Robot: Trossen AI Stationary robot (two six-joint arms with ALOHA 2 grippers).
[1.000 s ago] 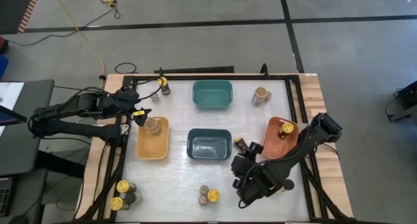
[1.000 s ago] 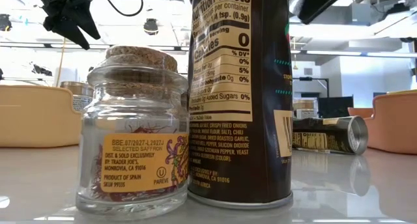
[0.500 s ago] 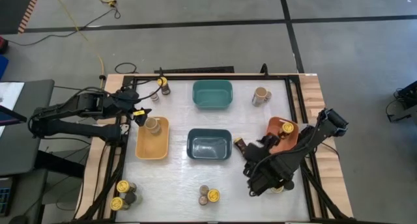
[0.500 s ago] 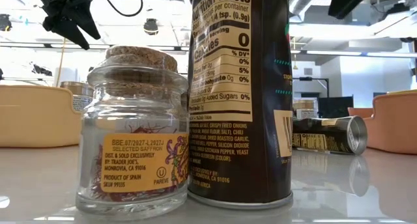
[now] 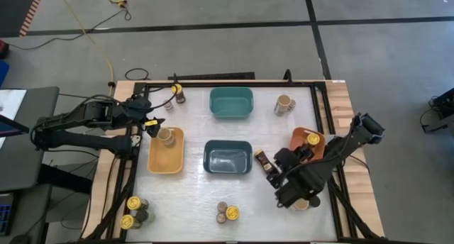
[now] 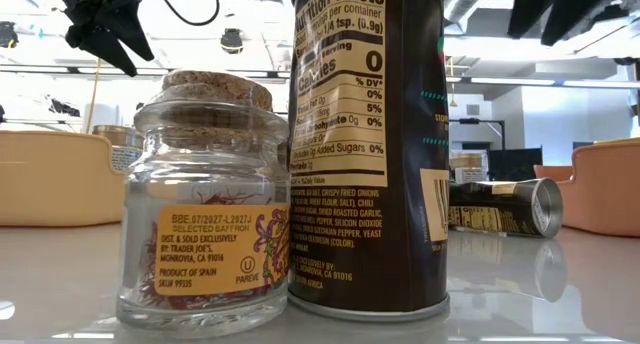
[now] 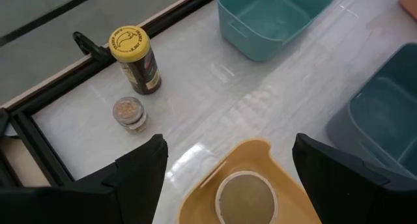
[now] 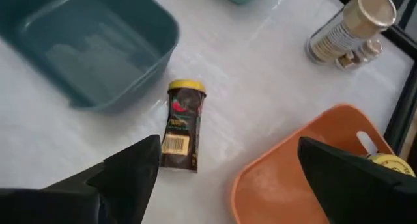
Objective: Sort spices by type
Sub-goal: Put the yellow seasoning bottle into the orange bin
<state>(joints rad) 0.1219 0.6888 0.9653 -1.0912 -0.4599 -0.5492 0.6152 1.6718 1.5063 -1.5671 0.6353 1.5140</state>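
- Our right gripper [image 8: 221, 185] has its jaws spread wide, empty; the yellow-lidded jar [image 8: 182, 125] lies toppled on the table ahead, untouched.
- Our left gripper [image 7: 228, 178] hovers with jaws apart above the tan-topped jar [image 7: 246, 196] in the yellow bin [image 7: 287, 185].

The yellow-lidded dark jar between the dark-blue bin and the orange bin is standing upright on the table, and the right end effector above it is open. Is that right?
Not quite. The yellow-lidded dark jar is lying on its side, not upright; the right wrist view shows its label facing up, between the dark-blue bin and the orange bin. The right end effector is indeed open above it.
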